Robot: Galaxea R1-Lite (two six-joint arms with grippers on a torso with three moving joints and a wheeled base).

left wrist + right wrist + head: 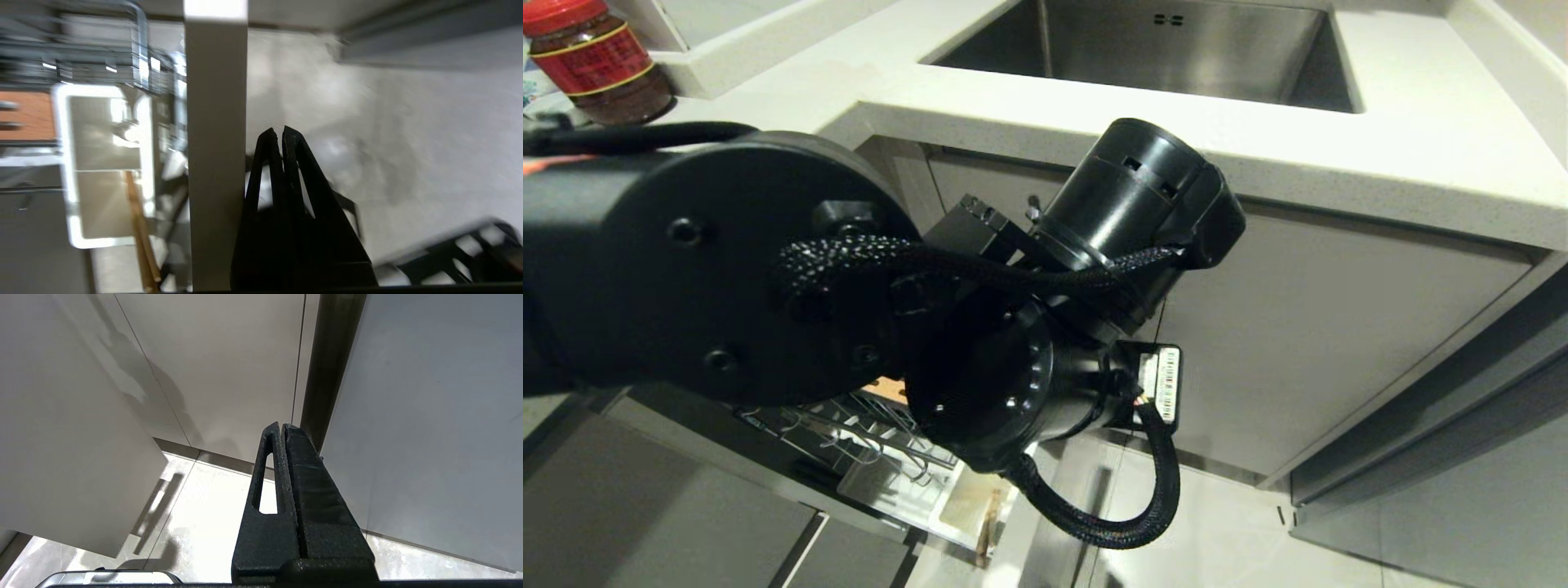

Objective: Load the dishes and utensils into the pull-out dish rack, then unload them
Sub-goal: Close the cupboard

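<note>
While your left gripper (282, 132) hangs pinched together and empty beside the white cabinet front (215, 163), the chopsticks (139, 228) stand in the pull-out dish rack (882, 445)'s white holder; they're probably light, stiff and slick, so pinch both near mid-length.

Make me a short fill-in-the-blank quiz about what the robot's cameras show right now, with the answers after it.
1. In the left wrist view, the left gripper has its fingers ____ with nothing between them.
2. The chopsticks stand in the white utensil holder of the pull-out ____.
3. On the counter beside the sink stands a jar with a ____ lid.
4. The right gripper hangs in front of white ____ doors.

Answers: shut; dish rack; red; cabinet
</note>
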